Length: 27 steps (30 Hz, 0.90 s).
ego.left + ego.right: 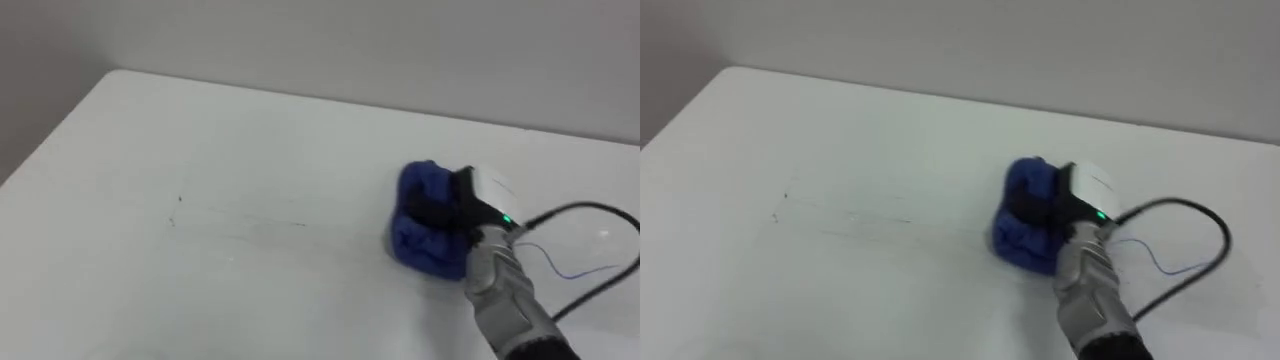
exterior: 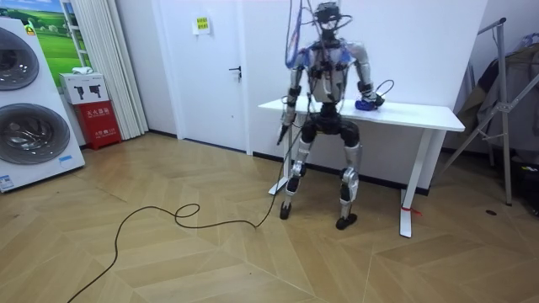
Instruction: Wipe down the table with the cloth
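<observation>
- The blue cloth [image 1: 425, 240] lies bunched on the white desk [image 1: 250, 150], towards its right side and well in from the far edge;
- the right hand [image 1: 462, 203] sits on it, dark fingers curled into the folds, holding it against the surface;
- the left hand [image 2: 283, 128] hangs low by the desk's end; its fingers stand open;
- the robot stands close against the desk, facing it;
- wiping looks under way to me; the broad left stretch, with a faint line [image 1: 240, 222], seems uncovered; next calls for a steady rightward sweep over the blue line, pressing down without losing the bunch.
</observation>
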{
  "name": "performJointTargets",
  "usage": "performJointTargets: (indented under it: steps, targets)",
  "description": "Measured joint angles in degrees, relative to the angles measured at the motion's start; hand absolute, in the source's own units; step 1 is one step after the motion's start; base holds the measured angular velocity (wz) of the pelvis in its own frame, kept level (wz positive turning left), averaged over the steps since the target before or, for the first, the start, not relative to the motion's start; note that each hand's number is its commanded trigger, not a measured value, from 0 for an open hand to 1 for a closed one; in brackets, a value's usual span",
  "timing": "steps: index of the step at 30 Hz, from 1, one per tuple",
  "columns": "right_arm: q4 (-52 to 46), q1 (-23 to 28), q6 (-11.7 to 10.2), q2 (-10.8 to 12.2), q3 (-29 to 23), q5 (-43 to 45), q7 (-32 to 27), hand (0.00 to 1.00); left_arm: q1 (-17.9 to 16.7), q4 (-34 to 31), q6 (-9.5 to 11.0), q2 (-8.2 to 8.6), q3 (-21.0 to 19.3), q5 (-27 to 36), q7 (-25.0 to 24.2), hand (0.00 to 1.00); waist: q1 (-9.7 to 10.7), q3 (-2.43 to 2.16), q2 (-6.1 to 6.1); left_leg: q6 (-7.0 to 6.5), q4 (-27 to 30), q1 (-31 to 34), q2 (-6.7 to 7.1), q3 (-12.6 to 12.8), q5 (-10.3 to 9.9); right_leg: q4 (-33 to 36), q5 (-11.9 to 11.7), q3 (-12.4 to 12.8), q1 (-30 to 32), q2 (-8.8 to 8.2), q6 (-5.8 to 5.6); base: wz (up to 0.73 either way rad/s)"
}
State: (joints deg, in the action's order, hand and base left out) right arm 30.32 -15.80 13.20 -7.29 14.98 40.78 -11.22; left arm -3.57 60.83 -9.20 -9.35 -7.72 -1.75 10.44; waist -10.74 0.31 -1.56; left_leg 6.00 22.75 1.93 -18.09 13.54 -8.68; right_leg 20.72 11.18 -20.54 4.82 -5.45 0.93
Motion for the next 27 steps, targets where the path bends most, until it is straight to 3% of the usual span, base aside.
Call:
performJointTargets:
  steps: [1, 2, 4, 5, 7, 10, 12, 13, 14, 16, 18, 21, 23, 26, 27]
  targets:
    - [0.1, 0.0, -0.1, -0.1, 0.0, -0.1, 0.7, 1.0, -1.8, -0.9, -0.8, -0.03, 0.0, 0.1, 0.1, 0.0, -0.2, 0.04, -0.31, -1.17, 0.7, 1.6, 3.46, -1.7, -1.5, -0.1, 0.0, -0.1, -0.1, -0.12, 0.62, 0.25]
    - [0.3, 0.1, -0.1, -0.2, 0.0, -0.4, 0.7, 1.0, -2.9, -1.4, -1.3, -0.02, 0.0, 0.2, 0.1, 0.0, -0.2, 0.06, -0.25, -1.58, 0.5, 2.0, 5.25, -2.2, -2.0, -0.2, -0.1, -0.1, -0.3, -0.18, 1.02, 0.15]
    - [1.8, 1.2, -2.7, -0.3, -1.3, -2.3, -0.3, 1.0, -6.6, -2.8, -2.5, -0.02, 0.1, 1.0, 0.4, 0.0, 0.0, 0.11, 0.48, -2.66, -2.4, 2.9, 11.85, -2.8, -2.5, -2.2, -0.6, -0.2, -2.0, 0.43, 1.49, -0.04]
    - [2.6, 2.1, -4.0, -0.3, -1.9, -2.4, -0.9, 1.0, -7.2, -2.8, -2.6, -0.07, -0.2, 1.0, 0.5, 0.0, 0.1, 0.1, 0.66, -4.8, -3.3, 2.6, 12.97, -2.8, -2.1, -3.0, -0.7, -0.2, -2.7, 0.67, 1.45, 0.0]
    - [2.9, 7.4, -8.6, -0.2, -4.9, -1.9, -4.1, 1.0, -9.0, -2.9, -2.6, -0.12, -2.3, 0.9, 0.7, 0.0, 1.5, -0.28, 0.93, -5.14, -6.5, -1.0, 14.07, -3.1, -1.1, -6.6, -1.2, -1.2, -5.9, 1.2, 0.6, 0.16]
    - [1.6, 14.0, -12.7, -0.6, -12.9, -1.2, -10.8, 1.0, -10.3, -4.5, -2.7, 0.13, -5.7, -1.2, 1.6, 0.0, 5.1, -0.35, 0.87, -5.48, -10.4, -2.4, 14.96, -3.4, 0.0, -10.4, -2.8, -1.9, -7.8, 1.44, -0.25, 0.11]
    - [0.6, 18.7, -14.0, -2.2, -17.2, -2.4, -14.9, 1.0, -10.6, -7.0, -2.7, -0.02, -7.5, -1.3, 2.9, 0.0, 7.4, -0.65, 0.58, -5.93, -12.2, -2.6, 15.73, -3.6, 1.0, -11.0, -3.4, -2.3, -8.2, 1.39, -0.44, 0.12]
    - [1.2, 21.4, -14.9, -3.3, -20.1, -3.3, -16.9, 1.0, -10.4, -7.7, -2.4, -0.18, -8.5, -1.3, 3.1, 0.0, 8.5, -1.12, 0.57, -6.07, -12.5, -2.8, 16.03, -3.6, 1.1, -11.0, -3.6, -2.3, -8.6, 1.21, -0.66, 0.04]
    - [1.9, 22.3, -15.2, -3.8, -21.3, -4.0, -17.7, 1.0, -10.4, -8.2, -2.2, -0.28, -9.0, -1.3, 3.1, 0.0, 9.0, -1.28, 0.48, -6.12, -12.5, -3.1, 16.13, -3.7, 1.1, -11.0, -3.6, -2.3, -8.9, 1.16, -0.77, 0.0]
    - [3.6, 26.0, -15.3, -5.0, -25.6, -5.2, -18.8, 1.0, -9.7, -9.2, -1.4, -1.07, -9.2, -1.2, 3.1, 0.0, 11.2, -1.96, -0.47, -6.34, -12.5, -4.3, 16.64, -4.7, 0.8, -11.0, -3.2, -3.1, -10.1, 0.62, -1.44, 0.15]
    - [5.0, 27.7, -15.2, -5.8, -27.7, -6.9, -18.6, 1.0, -9.9, -9.3, -0.1, -1.22, -9.1, -1.3, 2.8, 0.0, 11.3, -2.08, -0.95, -6.46, -12.3, -5.5, 16.7, -4.7, 0.4, -11.0, -2.8, -2.9, -11.3, 0.45, -2.03, 0.02]
    - [5.9, 26.8, -14.4, -6.7, -28.0, -10.4, -17.2, 1.0, -9.9, -9.2, -0.1, -0.98, -6.7, -0.9, 2.6, 0.0, 11.2, -1.84, -1.46, -6.7, -11.8, -5.5, 16.74, -4.4, 0.2, -10.9, -2.9, -1.8, -11.1, 0.31, -1.97, -0.07]
    - [5.5, 25.3, -11.7, -6.3, -27.3, -10.9, -16.6, 1.0, -9.7, -8.9, 0.1, -0.83, -4.8, 0.4, 2.7, 0.0, 9.7, -1.97, -1.22, -6.71, -11.8, -5.6, 16.77, -3.6, 0.2, -10.9, -3.2, 0.3, -10.5, 0.76, -1.78, -0.3]
    - [2.1, 22.3, -5.1, -5.4, -24.2, -10.2, -13.9, 1.0, -8.7, -6.4, 0.5, 0.17, -1.8, 2.2, 2.9, 0.0, 6.7, -1.82, -1.17, -6.77, -12.0, -5.5, 16.7, -2.4, 0.2, -10.6, -3.9, 2.5, -9.1, 1.37, -1.47, -0.47]
    - [-0.8, 20.5, -2.2, -4.7, -20.9, -8.2, -11.4, 1.0, -7.7, -4.5, 0.4, 0.39, -1.2, 2.2, 3.0, 0.0, 4.8, -1.61, -1.26, -6.78, -12.3, -5.3, 16.76, -2.5, 0.2, -10.1, -4.2, 3.3, -7.9, 1.6, -1.13, -0.69]
